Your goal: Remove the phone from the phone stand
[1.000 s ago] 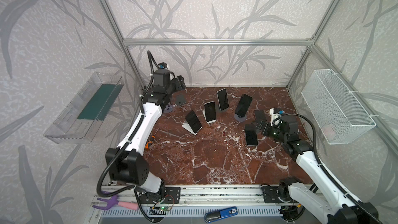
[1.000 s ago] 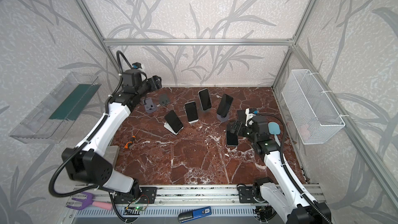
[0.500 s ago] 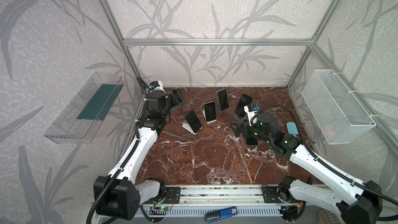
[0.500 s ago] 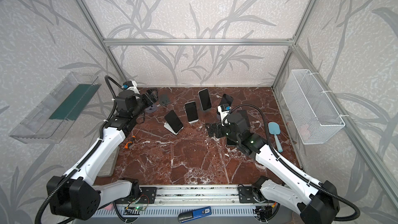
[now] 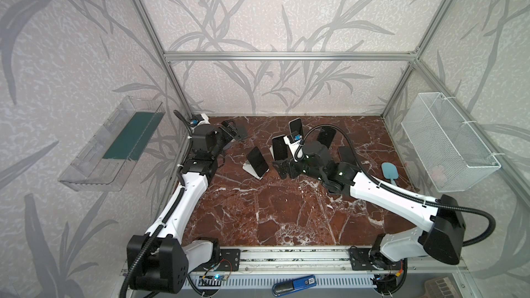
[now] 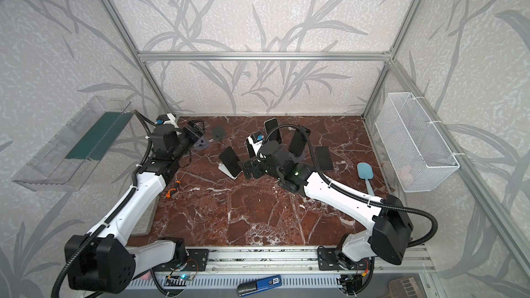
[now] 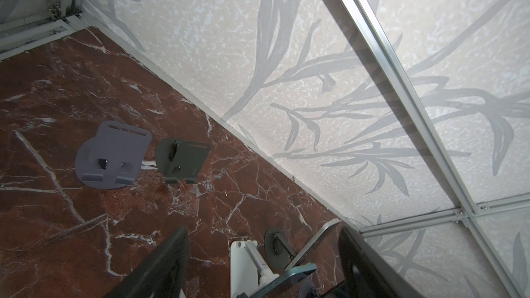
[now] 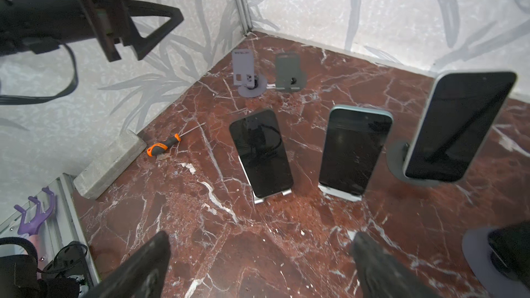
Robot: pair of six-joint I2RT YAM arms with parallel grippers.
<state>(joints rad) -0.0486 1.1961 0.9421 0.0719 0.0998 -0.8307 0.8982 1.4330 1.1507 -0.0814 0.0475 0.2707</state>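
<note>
Your right pincer point(image 8: 261, 237) is hovering wide open & empty just near of the phone point(image 8: 261, 153) that's leaning on its white stand point(image 5: 249, 167) in the middle of the desk point(image 5: 286, 219), w/ a teal phone point(image 8: 355, 150) standing close on its right. You're risking clipping that neighbour or tipping the light stand if you're closing off-centre. Left pincer point(image 5: 232, 131) is sitting open, holding nothing, far left by two empty stands point(image 7: 111, 156), so nothing's bracing the base.

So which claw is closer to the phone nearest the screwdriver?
Right. The right gripper sits beside that phone, facing its screen; the left gripper is farther off, near the empty stands.
</note>
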